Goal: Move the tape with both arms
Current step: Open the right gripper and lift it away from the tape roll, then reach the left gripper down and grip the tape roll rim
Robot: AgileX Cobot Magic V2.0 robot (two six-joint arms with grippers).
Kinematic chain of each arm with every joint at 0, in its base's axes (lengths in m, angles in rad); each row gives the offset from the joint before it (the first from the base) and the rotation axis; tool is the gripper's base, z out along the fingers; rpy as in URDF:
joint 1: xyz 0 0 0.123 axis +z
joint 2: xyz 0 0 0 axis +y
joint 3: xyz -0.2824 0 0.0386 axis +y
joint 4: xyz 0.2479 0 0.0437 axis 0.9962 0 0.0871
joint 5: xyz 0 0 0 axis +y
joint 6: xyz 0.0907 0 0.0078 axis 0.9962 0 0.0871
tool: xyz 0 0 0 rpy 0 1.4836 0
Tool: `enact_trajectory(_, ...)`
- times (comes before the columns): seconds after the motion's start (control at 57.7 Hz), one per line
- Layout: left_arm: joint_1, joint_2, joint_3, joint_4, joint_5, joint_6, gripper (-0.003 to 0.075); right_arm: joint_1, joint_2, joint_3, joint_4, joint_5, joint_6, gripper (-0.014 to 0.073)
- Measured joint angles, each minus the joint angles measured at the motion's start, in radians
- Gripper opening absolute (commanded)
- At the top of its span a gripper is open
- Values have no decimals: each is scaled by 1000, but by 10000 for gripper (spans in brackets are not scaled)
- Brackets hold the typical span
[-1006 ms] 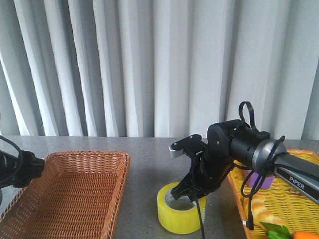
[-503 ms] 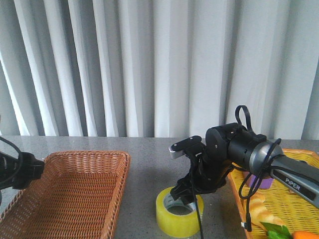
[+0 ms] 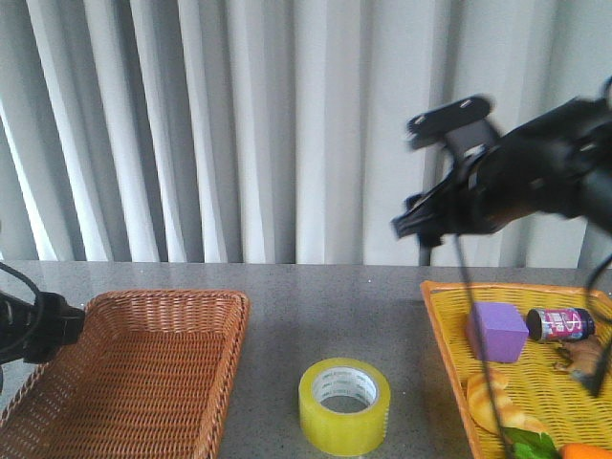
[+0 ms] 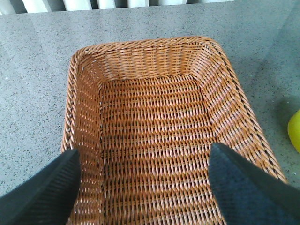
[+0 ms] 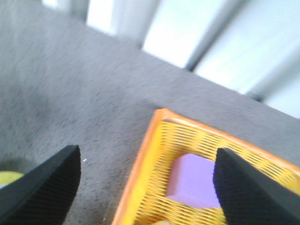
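both my grippers are spread and hold nothing: my right gripper (image 5: 145,180) is raised high above the yellow tray (image 3: 448,330), and my left gripper (image 4: 143,178) hovers over the brown wicker basket (image 3: 234,316). the tape (image 3: 344,405) sits flat on the grey table (image 3: 325,306) between basket and tray, touching neither.

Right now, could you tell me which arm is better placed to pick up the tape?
Neither is close. The tape sits between the baskets; the right tool, raised and open, has more room, while the left tool hovers over the brown basket.
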Motion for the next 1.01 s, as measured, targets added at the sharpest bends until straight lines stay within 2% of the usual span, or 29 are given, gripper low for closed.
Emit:
enact_trajectory(0.087, 0, 0, 0, -14, 0, 0, 538, -56, -51, 0, 34, 31, 29, 344)
enact_trajectory(0.26, -33, 0, -4, -34, -1, 24, 538, -185, -103, 0, 152, 113, 23, -18)
enact_trajectory(0.434, -105, 6, -58, -41, -18, 52, 538, -245, -138, 63, 180, 126, -12, -8)
enact_trajectory(0.607, -191, 75, -191, -62, -13, 53, 538, -259, -148, 178, 178, 101, -20, -8)
enact_trajectory(0.798, -301, 250, -386, -66, 66, 54, 538, -259, -144, 258, 178, 100, -23, -8)
enact_trajectory(1.006, -384, 512, -610, -44, 181, 54, 538, -259, -144, 263, 178, 104, -23, -8)
